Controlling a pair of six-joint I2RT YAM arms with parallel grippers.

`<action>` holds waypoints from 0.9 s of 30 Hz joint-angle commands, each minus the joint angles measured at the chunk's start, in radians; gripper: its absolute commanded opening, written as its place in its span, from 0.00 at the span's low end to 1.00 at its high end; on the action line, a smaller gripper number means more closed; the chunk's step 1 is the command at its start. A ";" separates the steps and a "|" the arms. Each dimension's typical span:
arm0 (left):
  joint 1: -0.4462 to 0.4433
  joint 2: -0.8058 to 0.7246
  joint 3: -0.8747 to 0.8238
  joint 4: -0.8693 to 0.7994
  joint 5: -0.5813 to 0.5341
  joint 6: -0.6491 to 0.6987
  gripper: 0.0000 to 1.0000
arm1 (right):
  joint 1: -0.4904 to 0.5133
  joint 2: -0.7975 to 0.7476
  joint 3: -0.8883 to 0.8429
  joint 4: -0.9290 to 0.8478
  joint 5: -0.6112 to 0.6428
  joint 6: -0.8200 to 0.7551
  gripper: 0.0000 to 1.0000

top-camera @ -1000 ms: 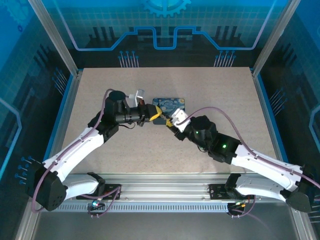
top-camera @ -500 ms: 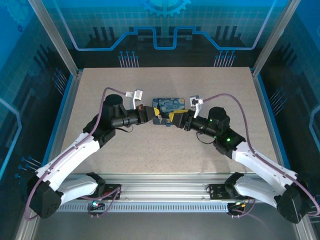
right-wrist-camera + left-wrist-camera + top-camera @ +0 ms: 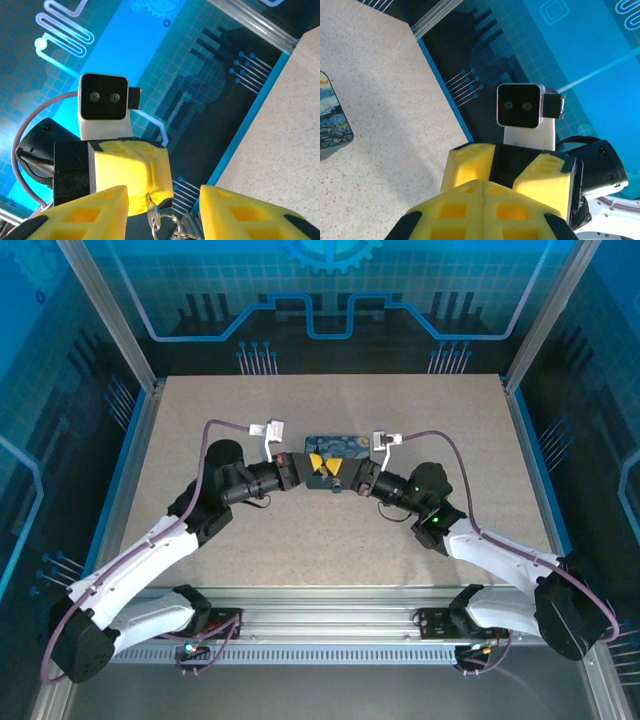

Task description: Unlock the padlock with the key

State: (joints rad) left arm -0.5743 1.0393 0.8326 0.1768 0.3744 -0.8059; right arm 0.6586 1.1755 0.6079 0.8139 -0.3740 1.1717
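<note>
My left gripper [image 3: 312,466] is shut on the silver key [image 3: 152,210], which hangs from its yellow fingertips [image 3: 135,172] together with a key ring [image 3: 173,223]. In the left wrist view the same left gripper [image 3: 482,183] shows its pads pressed flat together. My right gripper [image 3: 344,478] faces it tip to tip and is open. In the right wrist view the right gripper [image 3: 163,199] has the key in the gap between its fingers [image 3: 87,212], touching neither. The padlock shows at the front edge of the tin.
A flat tin printed with a starry-night painting [image 3: 340,447] lies on the speckled table [image 3: 450,420] just behind both grippers. Blue-lit panels and aluminium posts [image 3: 540,315] wall in the table. Open tabletop lies left, right and in front.
The right arm has swung its wrist right and back, turning its gripper to point left at the left gripper. The left gripper is still shut.
</note>
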 commanded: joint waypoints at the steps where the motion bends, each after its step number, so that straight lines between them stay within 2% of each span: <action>1: -0.012 -0.039 -0.031 0.067 -0.063 0.004 0.00 | 0.031 0.017 0.024 0.087 0.018 0.035 0.44; 7: -0.015 -0.069 -0.045 0.072 -0.100 0.001 0.00 | 0.055 0.033 0.039 0.123 0.030 0.045 0.36; 22: -0.021 -0.102 -0.074 0.102 -0.144 -0.022 0.00 | 0.079 0.081 0.062 0.167 0.021 0.079 0.29; 27: -0.024 -0.107 -0.078 0.108 -0.149 -0.021 0.00 | 0.078 0.085 0.066 0.165 0.021 0.080 0.19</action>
State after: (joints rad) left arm -0.5880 0.9543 0.7673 0.2459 0.2474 -0.8135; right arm 0.7265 1.2556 0.6418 0.9291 -0.3595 1.2526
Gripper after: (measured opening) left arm 0.053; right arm 0.200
